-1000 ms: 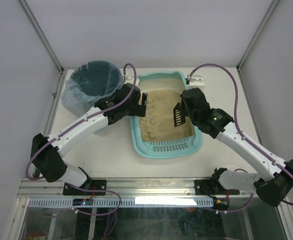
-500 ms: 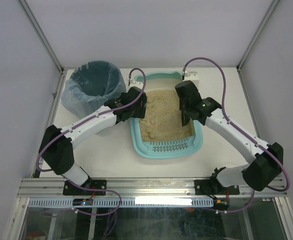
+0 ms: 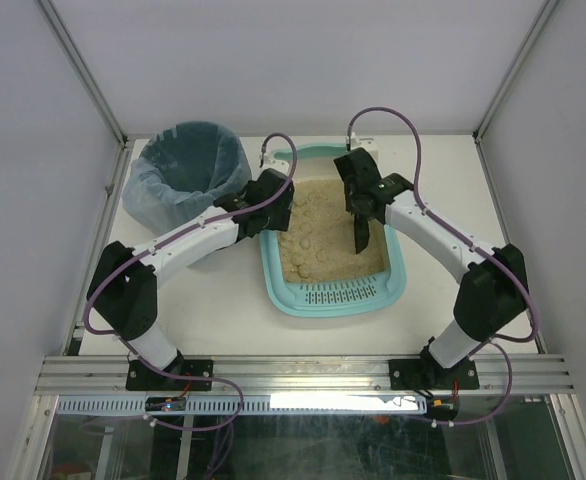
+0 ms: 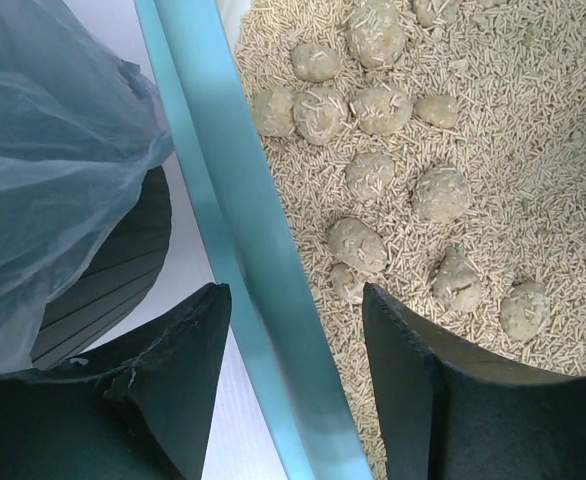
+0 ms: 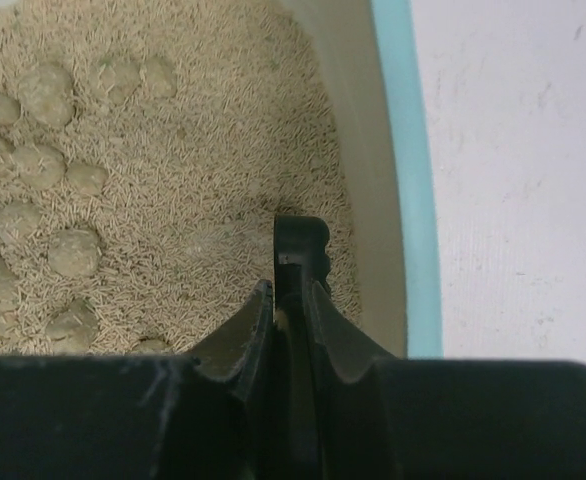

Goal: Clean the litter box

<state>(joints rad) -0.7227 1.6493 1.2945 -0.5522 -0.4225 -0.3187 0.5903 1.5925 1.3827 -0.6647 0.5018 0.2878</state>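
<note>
The light teal litter box [image 3: 397,286] sits mid-table with its slotted grate [image 3: 341,294] at the near end. Beige litter with several clumps [image 3: 305,243] fills it. My left gripper [image 3: 279,203] is open, its jaws either side of the box's left rim [image 4: 223,190], one finger outside and one over the litter; in the left wrist view it [image 4: 295,300] holds nothing. My right gripper [image 3: 361,206] is shut on a black scoop [image 3: 359,236], seen edge-on over the right side of the litter [image 5: 301,245]. Clumps [image 5: 73,252] lie left of the scoop.
A round dark bin with a bluish bag liner [image 3: 188,165] stands at the back left, close to the left gripper; its bag [image 4: 53,150] nearly touches the box rim. White table [image 5: 513,180] lies right of the box.
My right arm swung the scoop left and back over the litter, turning it edge-on. My left gripper shifted slightly back along the box's left rim.
</note>
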